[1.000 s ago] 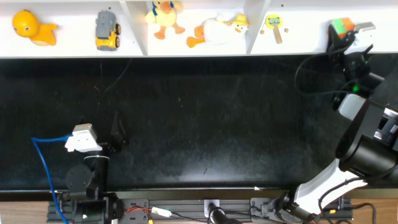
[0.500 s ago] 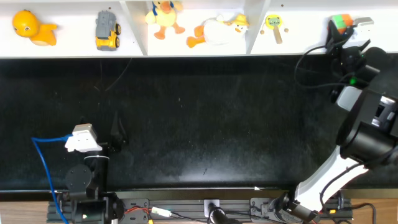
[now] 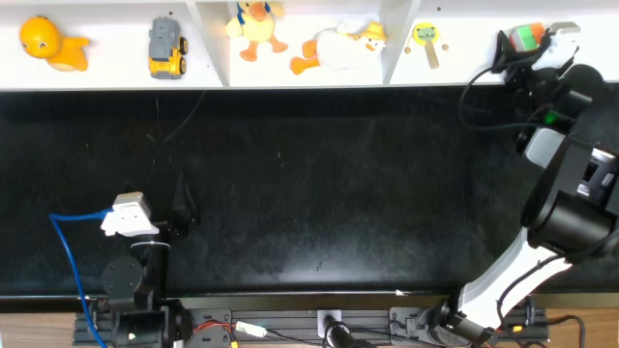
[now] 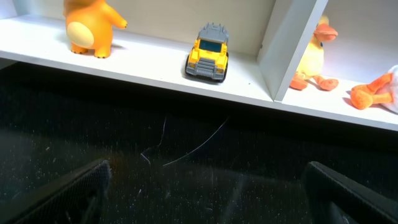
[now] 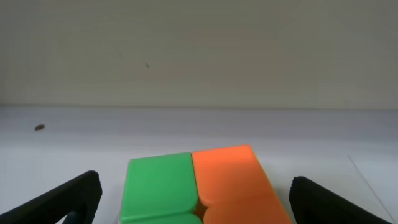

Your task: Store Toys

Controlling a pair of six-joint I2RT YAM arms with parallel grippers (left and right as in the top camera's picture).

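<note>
A cube with green and orange faces (image 3: 523, 37) (image 5: 193, 186) sits on the white shelf (image 3: 464, 68) in the far-right compartment. My right gripper (image 3: 529, 46) (image 5: 194, 202) reaches into that compartment with its fingers open on either side of the cube; a gap shows between one finger and the cube. My left gripper (image 3: 181, 205) (image 4: 208, 186) rests open and empty low over the black table near its base, facing the shelf.
Other compartments hold an orange duck (image 3: 48, 41) (image 4: 92, 28), a yellow truck (image 3: 166, 46) (image 4: 208, 53), a plush duck (image 3: 256, 24) (image 4: 314, 59), a white duck lying down (image 3: 338, 46) and a small green toy (image 3: 426, 39). The black table (image 3: 319, 184) lies between arms and shelf.
The right gripper has pushed farther into the far-right compartment, and the cube has shifted slightly left with it. The left arm has not moved.
</note>
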